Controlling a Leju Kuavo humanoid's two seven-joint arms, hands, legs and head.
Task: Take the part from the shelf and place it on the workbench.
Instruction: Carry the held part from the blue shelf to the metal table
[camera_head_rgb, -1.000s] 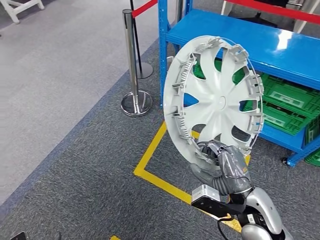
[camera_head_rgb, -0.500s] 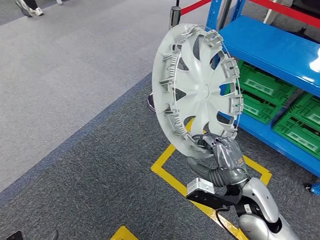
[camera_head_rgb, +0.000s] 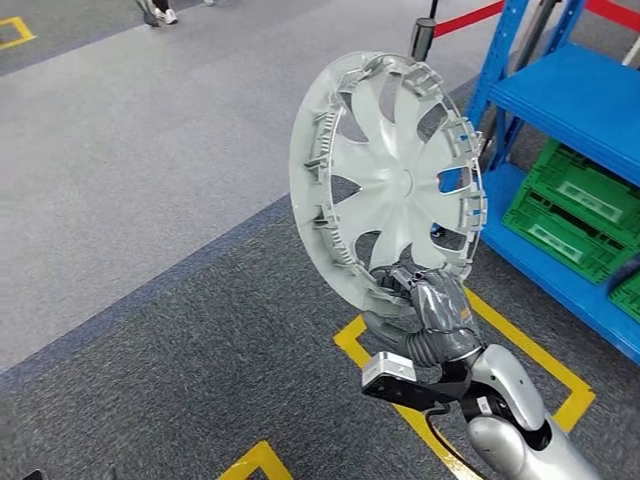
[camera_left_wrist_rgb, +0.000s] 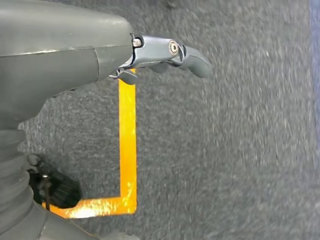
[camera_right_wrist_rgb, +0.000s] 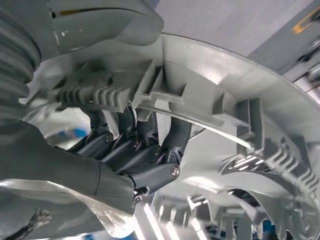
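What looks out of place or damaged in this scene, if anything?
Nothing stands out. The right hand grips the grey wheel cover by its lower rim, and the cover looks whole, with no visible cracks. The left hand holds nothing above the carpet. The green crates sit in order on the blue shelf.

Dark grey carpet is seen underfoot, bordered by a lighter grey floor toward the upper left. Yellow tape lines are laid on the dark carpet in angular outlines; a corner of one is seen in the left wrist view. Green crates are stored on a low blue level at the right, side by side. A red barrier belt is stretched from a stanchion post at the top. A person's shoes are seen at the top edge, on the lighter floor.
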